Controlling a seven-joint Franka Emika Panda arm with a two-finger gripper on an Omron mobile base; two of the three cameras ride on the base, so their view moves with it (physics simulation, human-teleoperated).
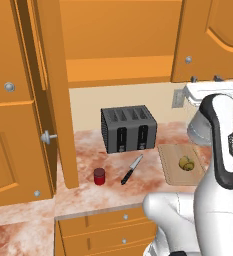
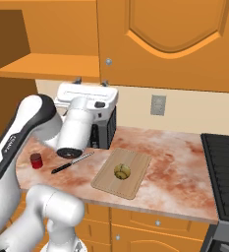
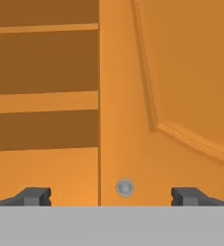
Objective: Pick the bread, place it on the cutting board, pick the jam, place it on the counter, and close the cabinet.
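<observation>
Already on the cutting board, the bread sits at about four o'clock in the left base view, with the jam standing on the counter at seven o'clock, just left of a black-handled knife and in front of a dark toaster. At nine o'clock the cabinet has its left door swung wide open, baring the shelf inside, while the right door is shut at one o'clock. Seen from the right base view, the white arm bends over the counter at nine o'clock, the jam just below its elbow, the knife beside it, and the bread resting near the middle of the cutting board at six o'clock; the closed door and its knob hang at twelve. From the hand view, the gripper holds nothing, its fingertips spread wide at six o'clock, the silver knob between them, and open shelves at nine o'clock.
</observation>
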